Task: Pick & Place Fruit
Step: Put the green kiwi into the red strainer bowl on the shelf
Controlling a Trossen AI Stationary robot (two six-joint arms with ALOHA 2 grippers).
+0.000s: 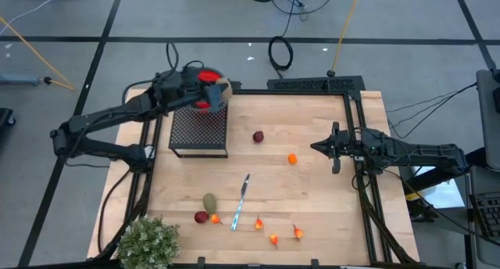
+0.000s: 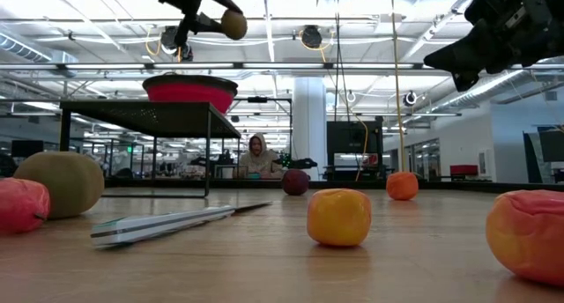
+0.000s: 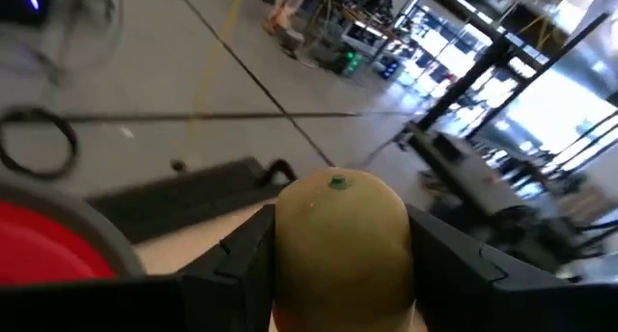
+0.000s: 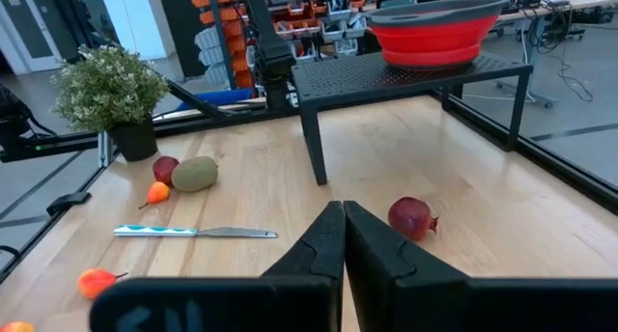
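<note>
Left wrist view: unmarked fruit.

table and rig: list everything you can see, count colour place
bowl: 1, red, on the stand
stand: 1, black mesh, table's far left
held fruit: 1, tan, in left gripper above bowl
dark-red fruits: 2, centre; near front by the olive oval
olive oval: 1, front
orange ball: 1, centre right
small orange-red fruits: 4, front
knife: 1, silver, front centre
plant: 1, grey-green, front left corner
person: 1, background
left gripper: over bowl
right gripper: shut, right edge
</note>
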